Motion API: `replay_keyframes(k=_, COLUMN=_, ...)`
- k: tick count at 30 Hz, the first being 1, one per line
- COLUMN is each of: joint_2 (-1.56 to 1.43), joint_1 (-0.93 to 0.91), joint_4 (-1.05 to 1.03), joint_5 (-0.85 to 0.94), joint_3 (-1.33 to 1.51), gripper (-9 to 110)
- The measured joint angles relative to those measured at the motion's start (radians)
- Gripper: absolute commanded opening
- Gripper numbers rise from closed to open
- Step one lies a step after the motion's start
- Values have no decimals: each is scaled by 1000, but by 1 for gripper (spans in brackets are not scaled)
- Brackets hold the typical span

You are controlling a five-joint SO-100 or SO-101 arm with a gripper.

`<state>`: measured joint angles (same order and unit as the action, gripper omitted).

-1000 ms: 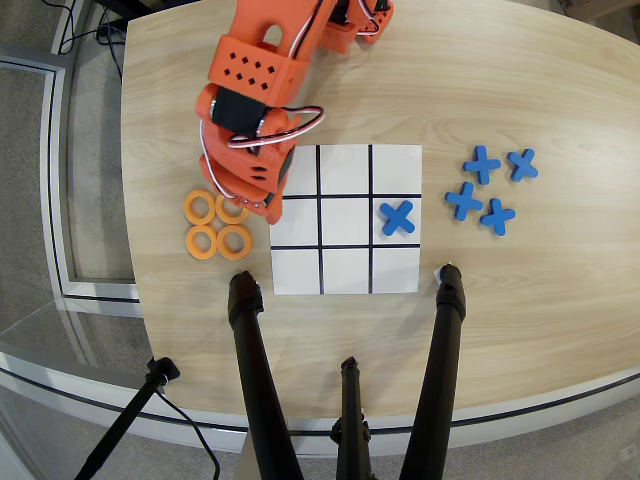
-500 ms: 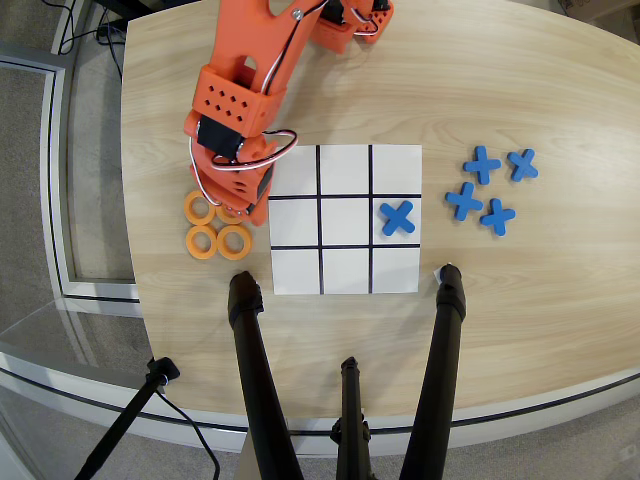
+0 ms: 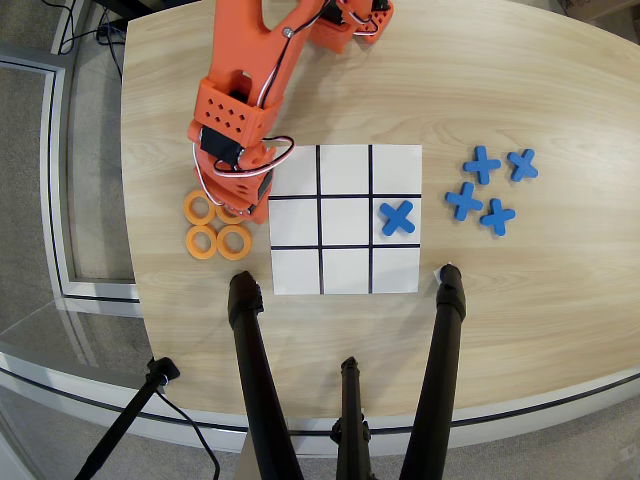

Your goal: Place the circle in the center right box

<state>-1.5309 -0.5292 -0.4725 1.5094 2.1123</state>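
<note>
nearest the lens, three black tripod legs [image 3: 255, 380] rise from the bottom edge of the overhead view, just below the white board [image 3: 345, 218]. all places below are given relative to that board.

the orange arm [image 3: 250, 90] reaches down from the top and ends just off the board's left edge, beside the middle row. the gripper [image 3: 238, 205] is pointed down into a cluster of four orange rings lying directly left of the board. the circle [image 3: 230, 211] nearest the board is largely covered by the fingers; the arm's body hides the jaws, which are part open, and it cannot be told whether the ring is gripped.

the blue cross [image 3: 397, 217] sits in the middle-row cell on the view's right. the center right box [image 3: 294, 221] is judged to be the empty middle-row end cell on the view's left, lying immediately right of the gripper, so the coming move is a short carry rightward.
</note>
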Motion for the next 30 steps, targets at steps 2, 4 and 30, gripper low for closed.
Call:
replay_keyframes(k=2, joint_2=6, joint_1=0, joint_4=11, joint_5=0, joint_3=0, gripper=20)
replay_keyframes(k=4, joint_2=15, joint_1=0, joint_4=25, joint_5=0, joint_3=9, gripper=20)
replay_keyframes(k=30, joint_2=8, joint_1=5, joint_4=89, joint_5=-28, joint_3=104, gripper=0)
